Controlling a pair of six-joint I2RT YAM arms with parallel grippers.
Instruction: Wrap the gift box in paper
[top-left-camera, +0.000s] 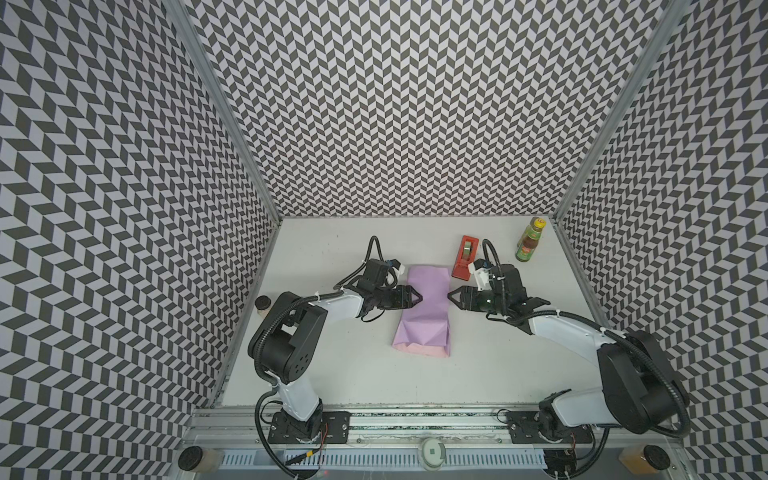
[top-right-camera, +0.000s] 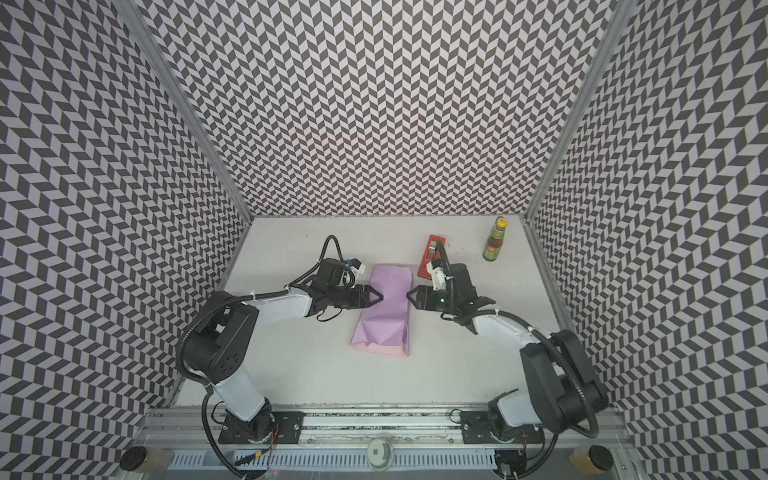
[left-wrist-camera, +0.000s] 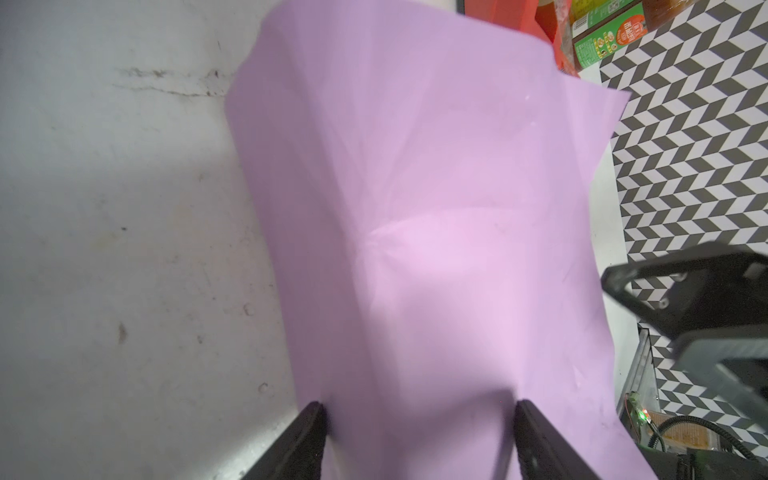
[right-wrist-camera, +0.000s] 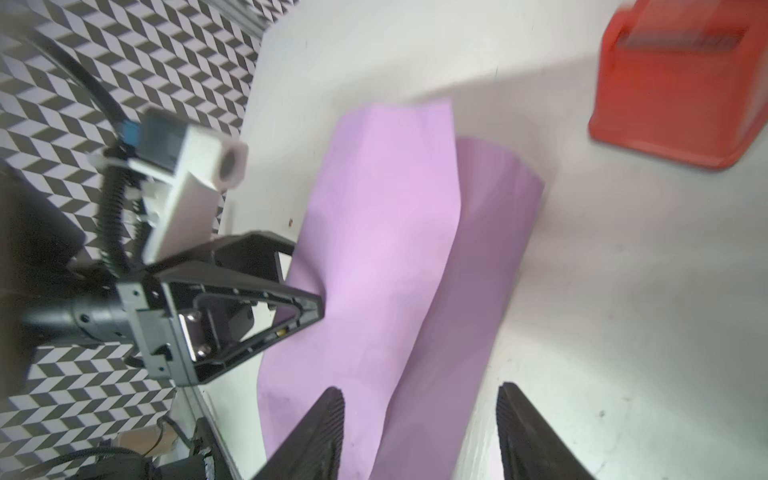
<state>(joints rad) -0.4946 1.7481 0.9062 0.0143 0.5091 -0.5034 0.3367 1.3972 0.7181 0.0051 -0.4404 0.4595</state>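
The paper (top-left-camera: 424, 320) (top-right-camera: 384, 324) lies mid-table, folded into a long bundle with its lilac face out and a pale pink strip (top-left-camera: 419, 350) at the near end. The gift box is hidden. My left gripper (top-left-camera: 415, 297) (top-right-camera: 376, 297) is at the bundle's left edge. In the left wrist view its jaws (left-wrist-camera: 419, 419) stand wide apart astride the paper (left-wrist-camera: 436, 208), one pad touching it. My right gripper (top-left-camera: 453, 298) (top-right-camera: 411, 296) sits at the right edge, open; in the right wrist view (right-wrist-camera: 422, 399) a loose flap edge of paper (right-wrist-camera: 386, 228) lies between its fingers.
A red tape dispenser (top-left-camera: 466, 257) (top-right-camera: 432, 253) (right-wrist-camera: 681, 83) stands just behind my right gripper. A green-labelled sauce bottle (top-left-camera: 530, 241) (top-right-camera: 495, 240) stands in the back right corner. The white table (top-left-camera: 332, 374) is walled by patterned panels, with a rail along the front.
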